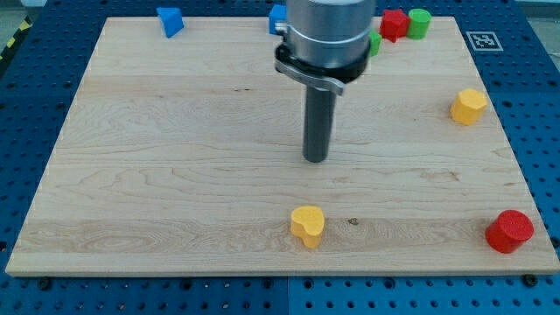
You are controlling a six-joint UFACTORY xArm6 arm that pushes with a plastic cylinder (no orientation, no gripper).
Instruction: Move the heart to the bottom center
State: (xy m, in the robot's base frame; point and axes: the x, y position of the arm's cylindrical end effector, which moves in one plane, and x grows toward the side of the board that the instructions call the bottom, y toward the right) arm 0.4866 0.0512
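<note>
The yellow heart (307,225) lies near the view's bottom, about at the board's centre line. My tip (315,159) is above it in the view, a short way toward the top and slightly right, apart from it. The rod rises to the arm's grey body at the top centre.
A blue block (170,20) sits at the top left. Another blue block (276,17) is partly hidden behind the arm. A green block (374,42) peeks out beside the arm. A red block (394,24) and a green cylinder (419,23) are at the top right. A yellow block (468,106) is at the right edge. A red cylinder (509,231) is at the bottom right.
</note>
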